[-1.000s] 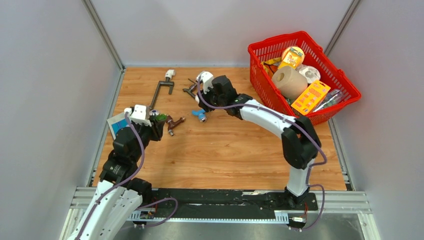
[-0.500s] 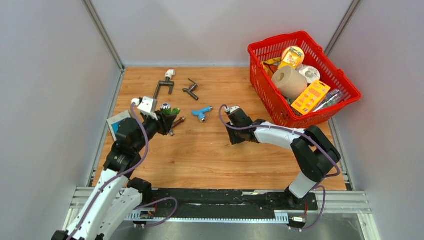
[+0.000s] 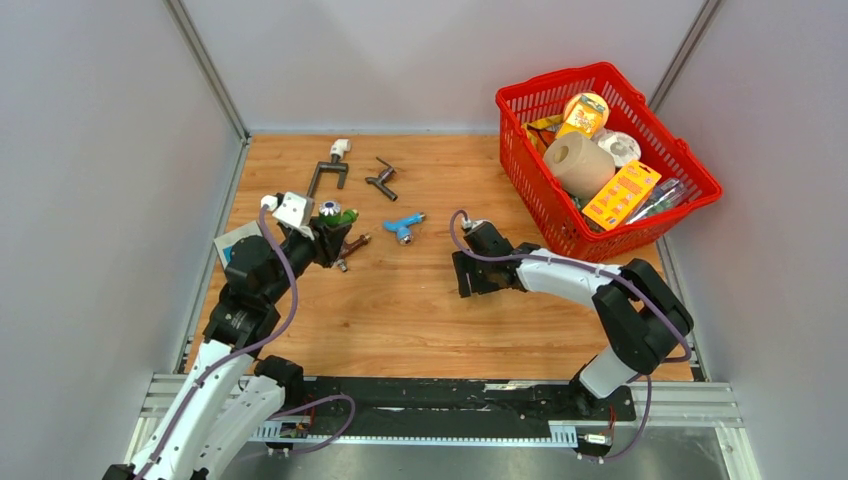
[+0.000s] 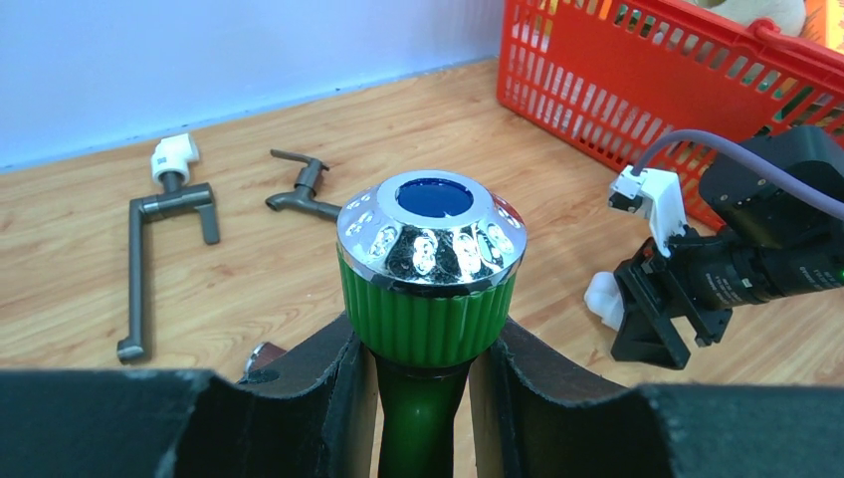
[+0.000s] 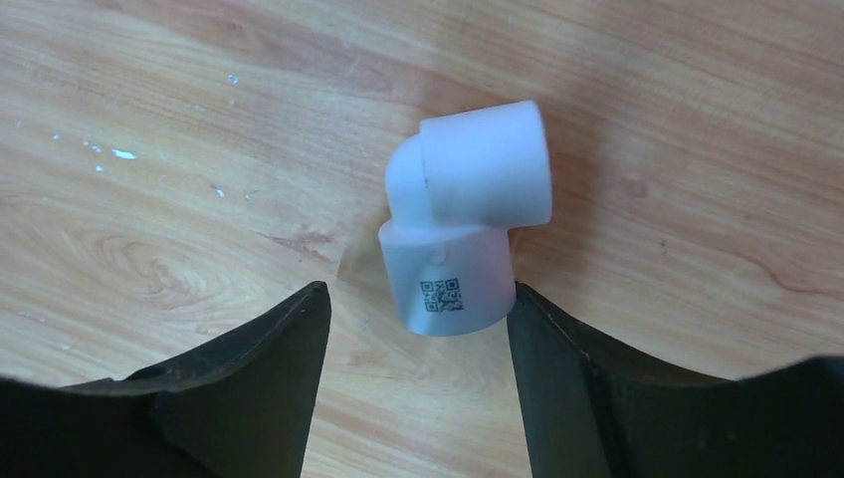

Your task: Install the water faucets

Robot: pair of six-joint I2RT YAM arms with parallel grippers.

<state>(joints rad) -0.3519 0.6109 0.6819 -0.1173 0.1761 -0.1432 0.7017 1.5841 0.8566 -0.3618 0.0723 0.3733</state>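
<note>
1. The left gripper (image 3: 327, 232) is clamping the green faucet (image 4: 430, 299) by its body and holding it clear of the table (image 3: 440, 320), chrome-collared end facing the left wrist camera.
2. The right gripper (image 5: 416, 304) is resting low over the white elbow fitting (image 5: 468, 199). Its jaws are spread to either side, with a gap showing on 1 side, so nothing is being gripped.
3. The blue faucet (image 3: 402, 226), brown faucet (image 3: 348, 247) and two dark grey faucets (image 3: 381, 179) are lying loose on the wood.
4. Step in hand, as judged: pairing faucet 2 of 5 with its fitting.
5. Next move, as judged: closing squarely on the elbow, lifting it, then lining up its open socket with the faucet's end — axes matching before any turning.
</note>
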